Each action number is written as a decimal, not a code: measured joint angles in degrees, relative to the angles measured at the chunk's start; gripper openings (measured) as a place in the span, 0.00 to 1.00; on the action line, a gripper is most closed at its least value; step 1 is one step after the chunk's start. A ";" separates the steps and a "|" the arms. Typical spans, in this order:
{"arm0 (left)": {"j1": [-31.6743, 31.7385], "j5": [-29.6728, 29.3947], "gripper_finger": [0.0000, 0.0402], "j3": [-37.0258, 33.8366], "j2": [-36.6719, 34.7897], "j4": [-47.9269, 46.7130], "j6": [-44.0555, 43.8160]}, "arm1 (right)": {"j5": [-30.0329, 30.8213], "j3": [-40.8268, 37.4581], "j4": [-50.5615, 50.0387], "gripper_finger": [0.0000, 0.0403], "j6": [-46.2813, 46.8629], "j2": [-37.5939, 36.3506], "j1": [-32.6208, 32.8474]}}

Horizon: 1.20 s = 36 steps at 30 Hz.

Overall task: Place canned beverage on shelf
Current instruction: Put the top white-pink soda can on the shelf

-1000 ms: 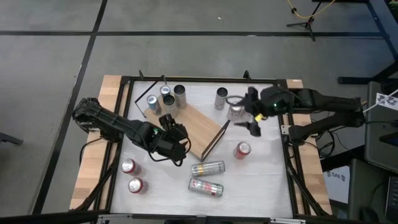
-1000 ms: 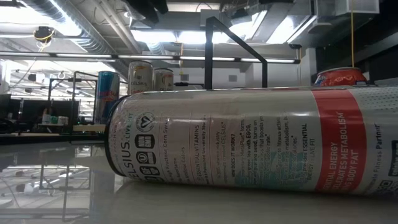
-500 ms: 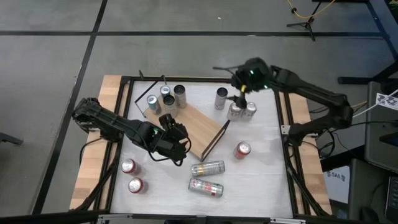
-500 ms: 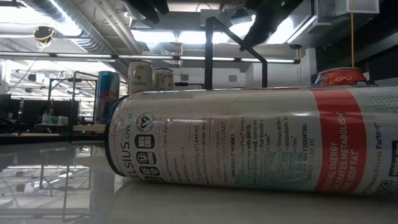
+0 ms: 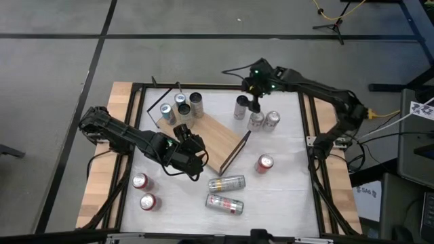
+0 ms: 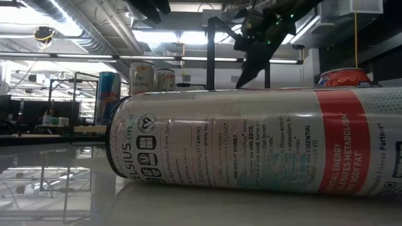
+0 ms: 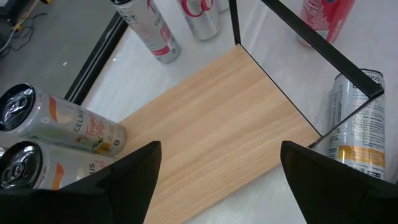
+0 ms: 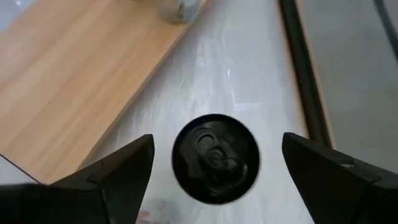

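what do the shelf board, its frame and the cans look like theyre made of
The shelf board looks like pale wood or a wood-look laminate: matte, with fine straight grain lines. Its frame seems to be thin black metal rod, likely painted. The cans appear to be aluminium: printed glossy sides that mirror in the tabletop, and bare silvery or black tops with pull tabs.

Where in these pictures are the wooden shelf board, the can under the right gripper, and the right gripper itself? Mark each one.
shelf (image 5: 215,139): high view, bare middle of the wooden board.
black-topped can (image 8: 215,158): right wrist view, centre of its lid.
right gripper (image 8: 214,169): right wrist view, midway between its open fingertips.
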 joint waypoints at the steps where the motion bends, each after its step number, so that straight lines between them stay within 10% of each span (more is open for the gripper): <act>1: 0.00 0.00 0.80 0.00 0.00 0.01 0.01 | -0.02 0.00 -0.04 0.87 -0.06 0.45 0.00; 36: 0.00 -0.13 0.80 0.00 0.00 0.57 -0.07 | 6.47 -0.02 -0.94 0.85 -1.03 6.44 0.05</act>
